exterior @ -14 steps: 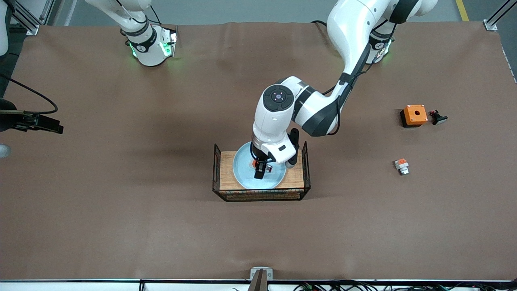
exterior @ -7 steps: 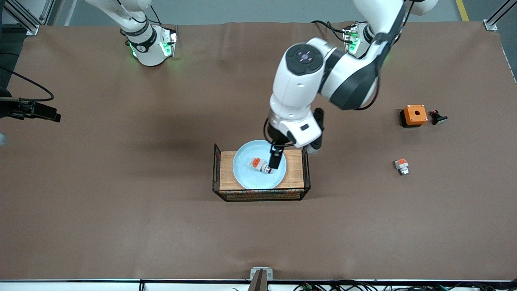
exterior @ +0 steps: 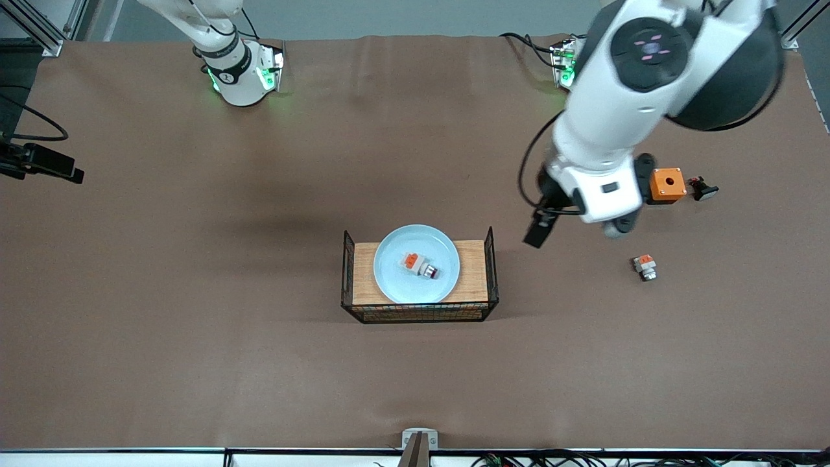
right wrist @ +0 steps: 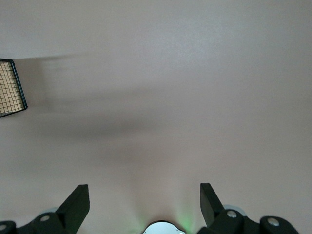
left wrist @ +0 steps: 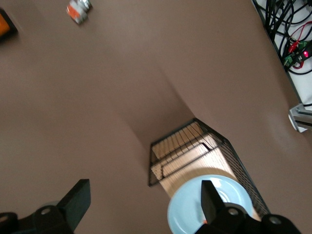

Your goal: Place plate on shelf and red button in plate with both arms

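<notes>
Three views. Front view first: the plate [exterior: 417, 264] sits in a wire basket [exterior: 420, 312] with a wooden floor, at frame centre. The red button [exterior: 419, 265] lies on its side on the plate, just off the plate's middle, touching nothing else. The left gripper [exterior: 537, 229] hangs in the air over bare table [exterior: 194, 324], between the basket and a white-and-orange part [exterior: 644, 266] at right of frame; fingers hold nothing. An orange box [exterior: 665, 185] sits at upper right, partly covered by the arm, with a black button [exterior: 702, 189] just beside it. The right arm waits at the frame's left edge.

Left wrist view: left gripper [left wrist: 144, 202] spread wide, empty. Basket [left wrist: 195, 146] and plate [left wrist: 187, 214] show at lower centre, plate partly hidden by one finger [left wrist: 210, 200]. White-and-orange part [left wrist: 78, 9] at the top edge.

Right wrist view: right gripper [right wrist: 145, 201] spread wide, empty, over bare table [right wrist: 170, 97]. A basket corner [right wrist: 12, 87] shows at the frame's left edge.
</notes>
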Available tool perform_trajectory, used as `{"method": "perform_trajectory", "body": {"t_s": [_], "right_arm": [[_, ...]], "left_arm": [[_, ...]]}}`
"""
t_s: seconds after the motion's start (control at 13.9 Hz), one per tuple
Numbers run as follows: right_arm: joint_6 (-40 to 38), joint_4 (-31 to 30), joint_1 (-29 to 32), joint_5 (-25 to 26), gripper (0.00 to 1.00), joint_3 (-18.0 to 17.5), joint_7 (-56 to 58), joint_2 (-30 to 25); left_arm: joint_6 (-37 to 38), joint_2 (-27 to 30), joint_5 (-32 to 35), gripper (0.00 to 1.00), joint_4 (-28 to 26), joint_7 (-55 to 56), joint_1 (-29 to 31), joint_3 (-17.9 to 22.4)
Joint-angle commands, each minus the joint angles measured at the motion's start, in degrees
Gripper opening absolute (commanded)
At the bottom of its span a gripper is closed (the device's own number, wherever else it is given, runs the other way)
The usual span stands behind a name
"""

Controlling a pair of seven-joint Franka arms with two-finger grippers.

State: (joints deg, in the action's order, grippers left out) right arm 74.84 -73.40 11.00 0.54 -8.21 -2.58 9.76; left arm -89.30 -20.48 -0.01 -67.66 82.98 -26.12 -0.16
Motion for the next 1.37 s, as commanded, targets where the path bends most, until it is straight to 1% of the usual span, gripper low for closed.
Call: {"method": "perform_trajectory", "body": {"t_s": [0.0, 0.14, 0.22, 0.29, 0.36, 0.5, 0.58, 0.94, 1.08, 1.3], "right_arm": [[1.97, -3.76, -1.06, -1.16, 1.00, 0.73, 0.29, -3.33], [5.12, -7.00, -7.28, -1.16, 1.00, 8.00, 0.81, -5.35], [6.62, -8.59, -8.79, -1.24, 1.00, 9.60, 1.26, -6.41], [7.33, -9.04, -9.07, -1.16, 1.00, 9.88, 1.69, -6.85], [7.51, -9.04, -9.59, -0.89, 1.00, 9.97, 2.92, -6.94], [7.87, -9.22, -11.35, -0.63, 1.00, 11.80, 5.38, -7.03], [7.95, -9.74, -11.18, -0.72, 1.00, 11.81, 5.56, -7.64], [10.58, -15.97, -12.50, -0.72, 1.00, 12.08, 5.57, -12.47], [13.04, -19.57, -13.90, -0.80, 1.00, 13.30, 5.48, -15.11], [13.05, -20.38, -13.90, -1.33, 1.00, 13.92, 5.48, -15.91]], "left_arm": [[5.08, 4.38, -1.57, 1.00, -2.65, -12.62, 4.92, -0.28], [5.89, 7.02, -3.06, 1.00, -4.49, -20.89, 10.45, -1.06], [6.15, 8.69, -3.07, 1.00, -6.41, -24.41, 12.92, -1.85], [6.15, 10.62, -3.07, 1.00, -8.70, -28.44, 15.38, -2.64], [6.15, 12.38, -2.72, 1.00, -11.15, -32.92, 16.71, -2.91], [5.54, 15.72, -2.28, 1.00, -15.90, -40.14, 18.64, -2.74], [4.67, 17.30, -2.19, 1.00, -18.10, -43.65, 19.70, -2.65], [-4.12, 24.95, 0.10, 1.00, -31.81, -49.48, 20.67, -1.68], [-6.06, 26.63, 0.10, 1.00, -34.72, -52.82, 22.08, -1.77], [-6.50, 26.90, 0.10, 1.00, -35.17, -60.01, 24.45, -1.77]]}}
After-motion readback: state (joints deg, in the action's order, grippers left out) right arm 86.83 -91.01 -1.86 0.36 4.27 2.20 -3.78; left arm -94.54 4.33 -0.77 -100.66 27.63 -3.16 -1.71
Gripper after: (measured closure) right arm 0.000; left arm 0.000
